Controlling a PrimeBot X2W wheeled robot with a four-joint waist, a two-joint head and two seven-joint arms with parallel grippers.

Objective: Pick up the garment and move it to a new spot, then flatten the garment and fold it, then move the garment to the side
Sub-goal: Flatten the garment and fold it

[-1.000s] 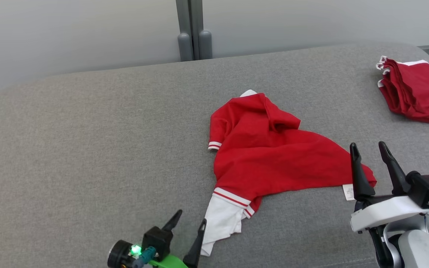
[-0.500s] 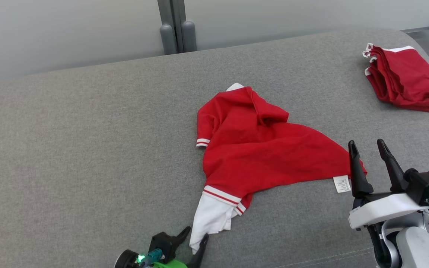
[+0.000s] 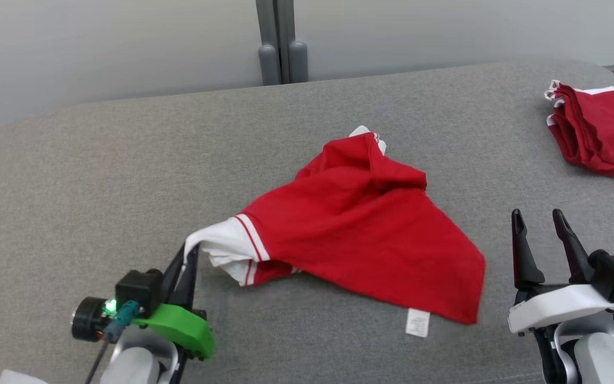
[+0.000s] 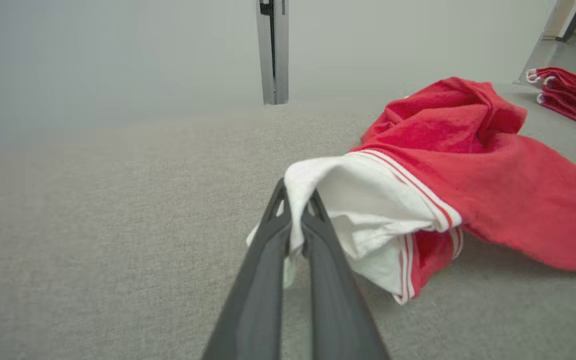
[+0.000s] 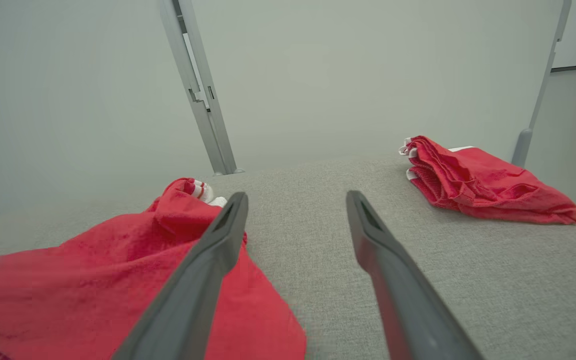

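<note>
Limp, light red shirt (image 3: 360,234) hangs pinched at its white edge (image 3: 216,248) (collar, possibly) in left gripper (image 3: 188,252) jaws; right gripper (image 3: 537,214) jaws wide, empty.

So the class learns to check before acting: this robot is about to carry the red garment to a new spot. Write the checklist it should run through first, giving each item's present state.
1. Hold: left gripper shut on the white edge of the garment: ok.
2. Hold secure enough for carrying: cannot tell; just a thin fold of white cloth sits between the fingers.
3. The right gripper open and holding nothing: ok.
4. Garment apart from the folded red pile: ok.
5. Garment lifted off the grey cushion: not ok; most of it lies on the cushion.
6. Bare cushion available at the left for a new spot: ok.
</note>
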